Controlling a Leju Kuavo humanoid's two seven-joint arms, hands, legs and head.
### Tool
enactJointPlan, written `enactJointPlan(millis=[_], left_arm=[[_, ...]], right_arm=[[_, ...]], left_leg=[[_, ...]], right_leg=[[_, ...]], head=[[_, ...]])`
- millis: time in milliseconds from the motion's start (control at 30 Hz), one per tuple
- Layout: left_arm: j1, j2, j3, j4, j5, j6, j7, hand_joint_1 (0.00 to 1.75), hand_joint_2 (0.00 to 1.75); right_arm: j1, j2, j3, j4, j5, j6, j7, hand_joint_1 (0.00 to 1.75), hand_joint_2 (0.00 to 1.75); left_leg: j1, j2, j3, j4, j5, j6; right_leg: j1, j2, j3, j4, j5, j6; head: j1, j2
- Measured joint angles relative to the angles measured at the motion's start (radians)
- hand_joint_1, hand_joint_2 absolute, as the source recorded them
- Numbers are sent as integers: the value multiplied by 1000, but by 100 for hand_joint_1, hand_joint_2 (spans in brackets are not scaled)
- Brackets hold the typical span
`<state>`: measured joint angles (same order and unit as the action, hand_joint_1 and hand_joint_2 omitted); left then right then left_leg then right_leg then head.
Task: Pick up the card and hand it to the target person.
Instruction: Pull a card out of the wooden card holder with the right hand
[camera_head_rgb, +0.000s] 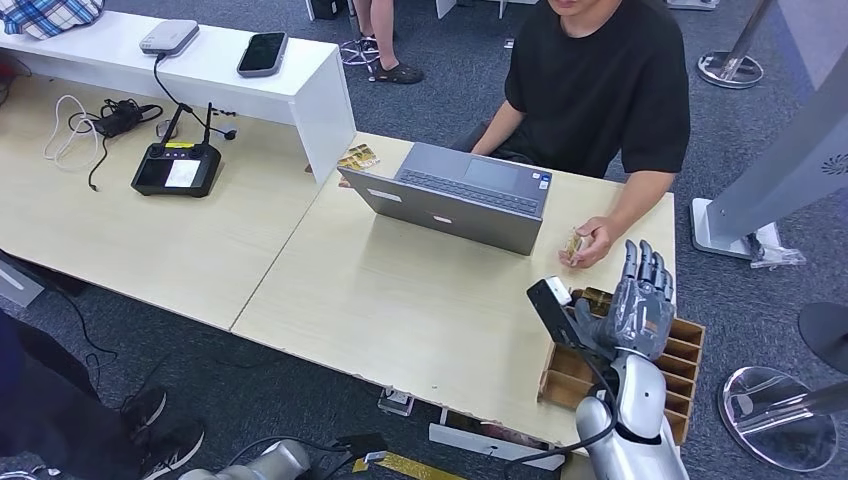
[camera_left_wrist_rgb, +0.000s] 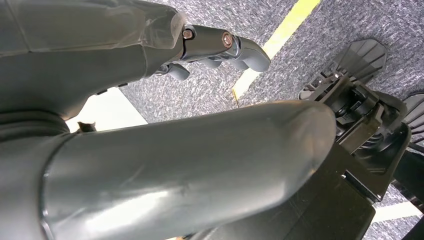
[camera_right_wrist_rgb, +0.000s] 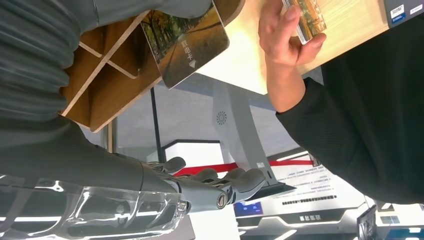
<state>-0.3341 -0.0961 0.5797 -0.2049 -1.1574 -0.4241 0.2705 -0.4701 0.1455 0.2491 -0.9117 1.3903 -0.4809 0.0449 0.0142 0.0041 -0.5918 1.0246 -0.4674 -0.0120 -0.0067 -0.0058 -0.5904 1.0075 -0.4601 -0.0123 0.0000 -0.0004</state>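
Observation:
A card (camera_right_wrist_rgb: 185, 37) printed with autumn trees sticks out of the wooden slotted box (camera_head_rgb: 690, 350) at the table's right end; it also shows as a golden edge (camera_head_rgb: 597, 296). My right hand (camera_head_rgb: 640, 300) hovers over that box with its fingers (camera_right_wrist_rgb: 220, 182) stretched out and apart. The thumb lies beside the card, and nothing is pinched. A seated person in a black shirt (camera_head_rgb: 610, 80) holds several cards (camera_head_rgb: 575, 245) in one hand (camera_right_wrist_rgb: 285, 45) just beyond my right hand. My left hand (camera_left_wrist_rgb: 165, 150) hangs down over the carpet, holding nothing.
An open grey laptop (camera_head_rgb: 450, 195) stands in front of the person. More cards (camera_head_rgb: 358, 157) lie behind it. A black controller (camera_head_rgb: 178, 168), cables and a white shelf (camera_head_rgb: 300, 90) with a phone (camera_head_rgb: 262, 52) are on the left. Someone's legs (camera_head_rgb: 60, 400) stand at lower left.

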Motion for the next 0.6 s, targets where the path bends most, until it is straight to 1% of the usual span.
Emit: enactJointPlan(millis=[200,333,400,600], left_arm=[[0,0,2,0,-4,0,1,0,0],[0,0,2,0,-8,0,1,0,0],[0,0,2,0,-9,0,1,0,0],[2,0,3,0,-3,1,1,0,0]], right_arm=[[-5,-9,4,0,31,16,42,31,175],[-3,-18,4,-9,33,36,50,43,175],[0,-22,4,-15,33,41,51,46,175],[10,-29,4,-33,30,55,51,47,175]], left_leg=[[0,0,0,0,0,0],[0,0,0,0,0,0],[0,0,0,0,0,0],[0,0,0,0,0,0]], right_leg=[[0,0,0,0,0,0],[0,0,0,0,0,0],[0,0,0,0,0,0],[0,0,0,0,0,0]], head=[[0,0],[0,0],[0,0],[0,0]])
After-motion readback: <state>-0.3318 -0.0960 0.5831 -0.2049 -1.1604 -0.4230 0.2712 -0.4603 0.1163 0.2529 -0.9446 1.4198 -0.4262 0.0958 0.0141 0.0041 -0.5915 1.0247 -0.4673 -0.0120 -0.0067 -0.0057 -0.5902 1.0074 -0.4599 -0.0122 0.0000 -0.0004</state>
